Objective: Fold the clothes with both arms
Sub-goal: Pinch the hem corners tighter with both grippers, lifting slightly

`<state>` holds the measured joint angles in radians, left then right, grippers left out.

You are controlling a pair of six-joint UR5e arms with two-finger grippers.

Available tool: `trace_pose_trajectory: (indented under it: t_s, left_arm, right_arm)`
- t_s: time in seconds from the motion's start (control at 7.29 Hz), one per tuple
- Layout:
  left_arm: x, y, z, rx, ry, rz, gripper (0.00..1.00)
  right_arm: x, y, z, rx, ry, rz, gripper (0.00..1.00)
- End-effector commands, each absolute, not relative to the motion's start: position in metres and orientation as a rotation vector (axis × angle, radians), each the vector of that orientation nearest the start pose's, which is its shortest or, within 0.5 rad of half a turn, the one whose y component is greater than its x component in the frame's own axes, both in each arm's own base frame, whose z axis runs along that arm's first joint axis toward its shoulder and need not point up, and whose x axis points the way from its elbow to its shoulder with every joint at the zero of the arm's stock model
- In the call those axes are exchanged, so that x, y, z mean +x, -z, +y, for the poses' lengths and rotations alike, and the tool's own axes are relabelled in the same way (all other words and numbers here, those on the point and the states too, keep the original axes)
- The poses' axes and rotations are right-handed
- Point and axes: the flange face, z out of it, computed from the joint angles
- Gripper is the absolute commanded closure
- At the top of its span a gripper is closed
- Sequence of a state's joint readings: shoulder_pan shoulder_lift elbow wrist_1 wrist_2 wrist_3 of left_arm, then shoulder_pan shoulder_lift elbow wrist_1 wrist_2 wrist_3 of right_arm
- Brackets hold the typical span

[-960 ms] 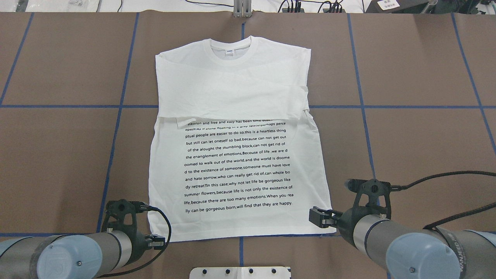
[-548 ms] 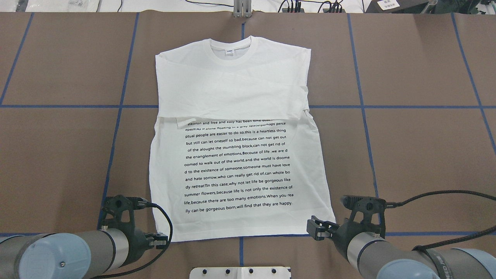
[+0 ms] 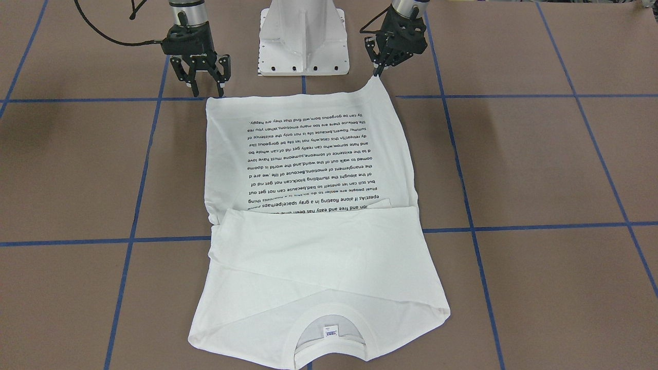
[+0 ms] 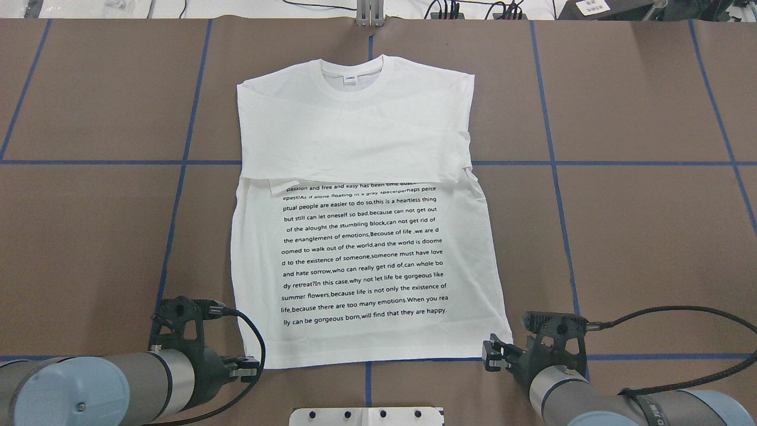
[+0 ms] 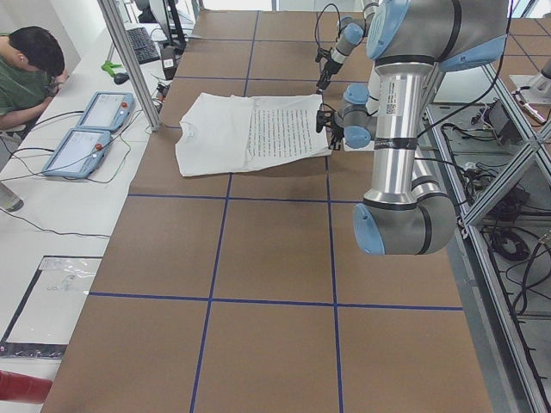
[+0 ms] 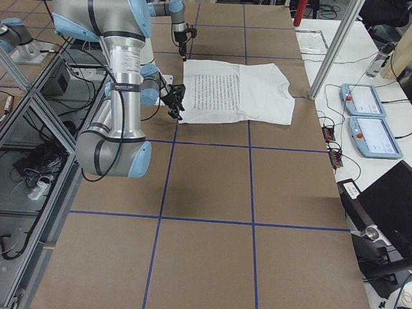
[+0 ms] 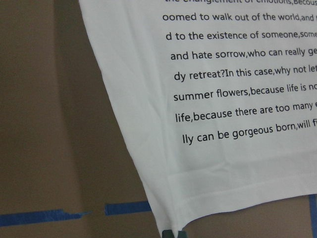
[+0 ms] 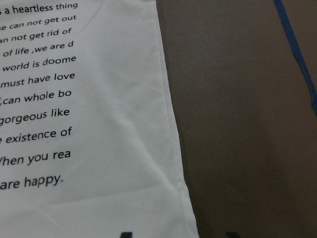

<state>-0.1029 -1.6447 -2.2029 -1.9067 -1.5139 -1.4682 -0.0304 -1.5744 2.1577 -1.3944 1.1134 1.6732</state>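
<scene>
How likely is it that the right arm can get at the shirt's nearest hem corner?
Probably yes: the right gripper hangs open right at the T-shirt's hem corner, with nothing lying between them.

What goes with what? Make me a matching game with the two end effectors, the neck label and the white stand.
Things:
1. left end effector
2. right end effector
3. neck label
4. white pedestal

Places or states:
a. inside the collar, at the end of the shirt farthest from the robot
b. between the two arms, at the robot's edge of the table
c. at the hem corner on the front-facing view's right
d. fingers spread, at the hem corner on that view's left

Pairs: 1-c, 2-d, 3-a, 4-b
</scene>
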Motion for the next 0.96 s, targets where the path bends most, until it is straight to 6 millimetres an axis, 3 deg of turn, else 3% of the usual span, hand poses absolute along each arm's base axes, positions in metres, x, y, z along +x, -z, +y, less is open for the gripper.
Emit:
trace_pose_trajectory:
  t_s: [0.0, 0.82]
  left_arm:
    - [0.449, -0.296, -0.186, 0.157, 0.032, 1.031, 1.00]
    - [0.448, -0.295, -0.186, 0.153, 0.039, 1.036, 1.00]
  right_arm:
    - [-0.473, -0.377, -0.161, 0.393, -0.232, -0.755, 0.32]
    - [-0.485, -0.379, -0.158, 0.403, -0.229, -0.757, 0.42]
